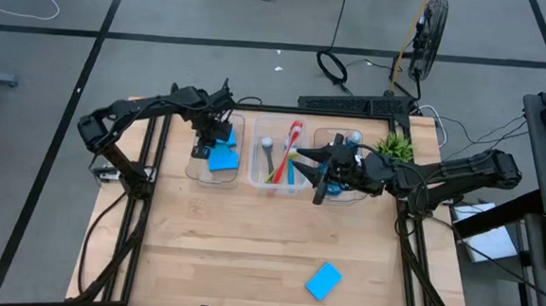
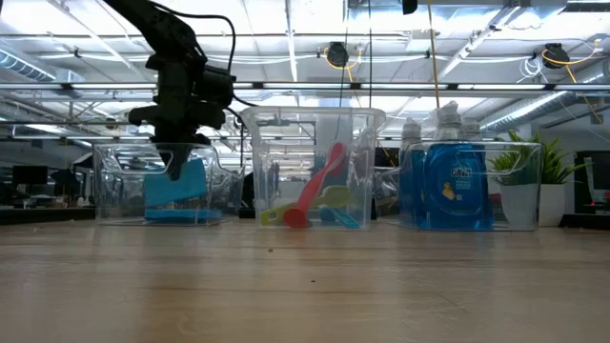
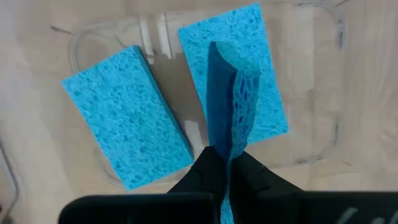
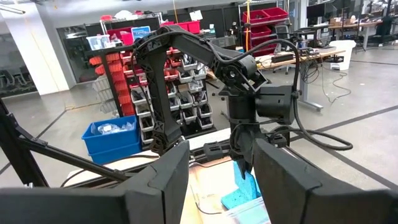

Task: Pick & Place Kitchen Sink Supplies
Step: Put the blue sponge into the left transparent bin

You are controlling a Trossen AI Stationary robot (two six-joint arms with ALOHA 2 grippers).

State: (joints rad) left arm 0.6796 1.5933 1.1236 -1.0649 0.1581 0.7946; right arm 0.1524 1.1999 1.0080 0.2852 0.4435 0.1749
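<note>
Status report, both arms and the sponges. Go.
Left gripper shut on sponge, over left bin. Right gripper open, empty, by right bin. Loose sponge on table.

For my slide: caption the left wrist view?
Left tool holds a blue sponge on edge above two sponges in a clear bin.

You've got a blue sponge [image 3: 239, 106] hanging on edge, upper left; bottles [image 1: 348, 139] upper right, brushes [image 1: 290, 154] centre, one sponge [image 1: 323, 280] lying flat, lower middle.
</note>
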